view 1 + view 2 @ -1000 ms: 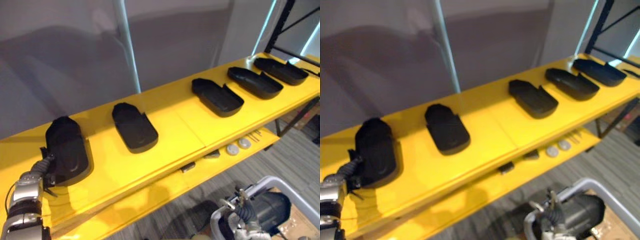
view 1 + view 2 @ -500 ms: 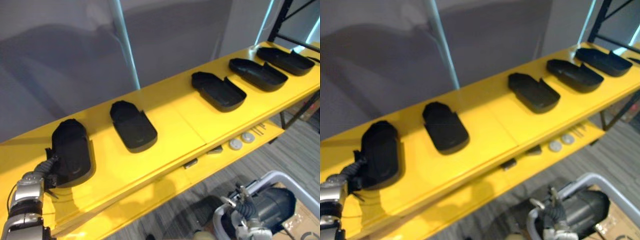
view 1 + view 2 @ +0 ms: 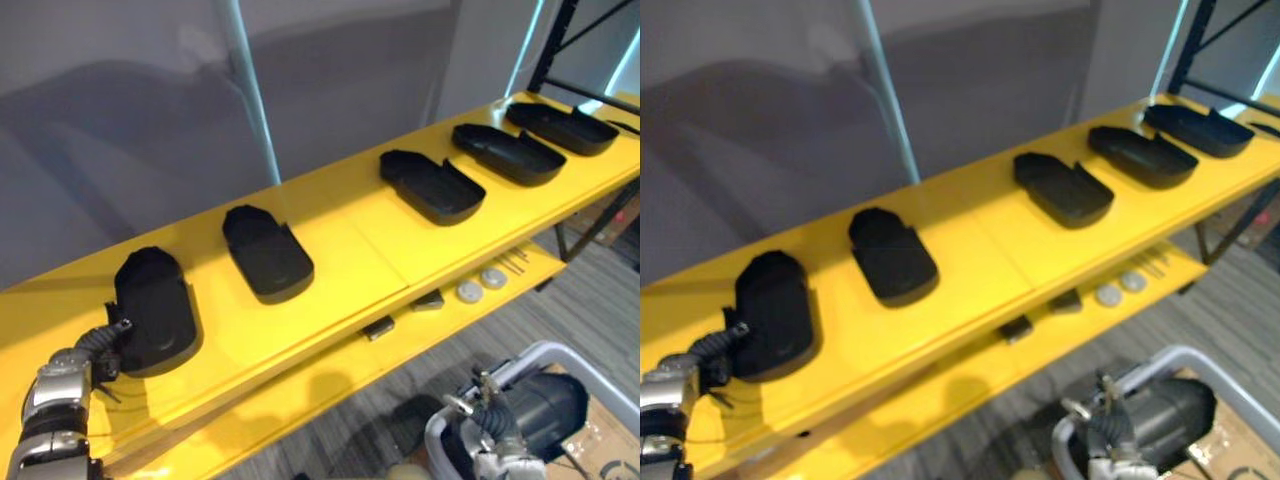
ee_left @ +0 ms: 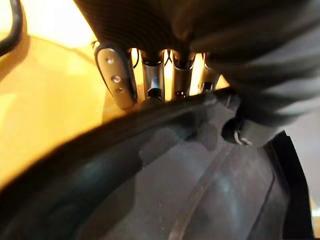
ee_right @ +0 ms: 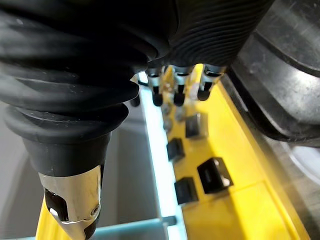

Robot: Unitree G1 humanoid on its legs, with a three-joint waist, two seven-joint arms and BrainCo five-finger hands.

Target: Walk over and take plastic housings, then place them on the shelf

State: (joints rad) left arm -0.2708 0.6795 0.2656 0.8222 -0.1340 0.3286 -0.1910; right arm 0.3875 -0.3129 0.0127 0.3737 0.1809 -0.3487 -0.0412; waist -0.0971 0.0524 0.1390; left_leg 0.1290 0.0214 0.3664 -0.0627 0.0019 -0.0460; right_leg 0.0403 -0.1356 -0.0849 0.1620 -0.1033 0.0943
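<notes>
Several black plastic housings lie in a row on the yellow shelf (image 3: 350, 250). The leftmost housing (image 3: 155, 310) rests flat, hollow side up. My left hand (image 3: 98, 347) is at its left side, open: its fingers (image 4: 115, 75) run straight down behind the rim of that housing (image 4: 200, 190), and the thumb rests on the inside. Other housings lie further right (image 3: 268, 255) (image 3: 432, 187) (image 3: 508, 153). My right hand (image 3: 478, 420) hangs low at the right, open and empty, fingers (image 5: 175, 82) straight, beside a housing (image 3: 545, 410) in a grey bin (image 3: 560, 352).
A grey wall and a pale pole (image 3: 250, 100) stand behind the shelf. A black rack frame (image 3: 560, 50) rises at the far right. The lower yellow ledge (image 3: 300, 385) carries two round discs (image 3: 470, 291) and small dark blocks (image 3: 377, 328).
The leftmost housing has shifted a little to the right and now lies flat on the shelf. The left hand's hold on its left side has loosened. The right hand has stayed put.
</notes>
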